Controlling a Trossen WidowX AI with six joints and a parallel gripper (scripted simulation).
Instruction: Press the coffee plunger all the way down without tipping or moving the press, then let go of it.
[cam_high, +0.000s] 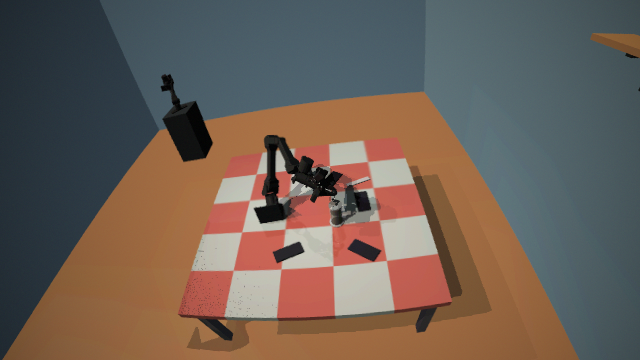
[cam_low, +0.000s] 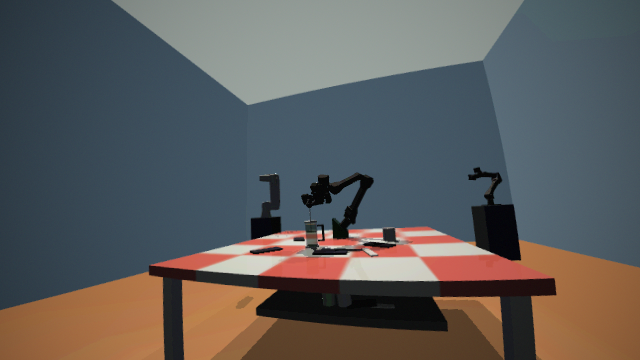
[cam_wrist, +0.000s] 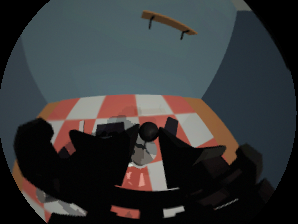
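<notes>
From the top, the arm (cam_high: 280, 165) is reaching out from its base across the checkered table (cam_high: 320, 295), and the gripper (cam_high: 327, 194) is hanging directly over the press (cam_high: 336, 212). The press is standing upright just below the fingers, its long axis running vertically, with the plunger rod pointing up into the gripper. A dark slab (cam_high: 361, 201) is lying just beyond the press, and two flat black pieces (cam_high: 288, 252) (cam_high: 364, 249) are lying well apart from the gripper, toward the table's near edge. A black box (cam_high: 187, 131) is standing on the floor far behind the arm.

From the exterior view, the gripper (cam_low: 309, 201) is pointing down, and the thin rod (cam_low: 310, 214) is running straight from it to the press (cam_low: 311, 233) underneath, so the plunger is sitting raised. The press is upright, its handle sticking out sideways toward the arm's base. Its body is showing pale, green and reddish bands; any writing there is too small to read. A grey cup (cam_low: 389, 233) is standing well off to the far side of the base.

In the wrist view, the fingers are narrowed about the round black knob (cam_wrist: 149, 132), holding it between them. The press body is showing just below the knob, partly hidden by the dark fingers. A shelf (cam_wrist: 168, 23) is hanging on the wall far ahead.
</notes>
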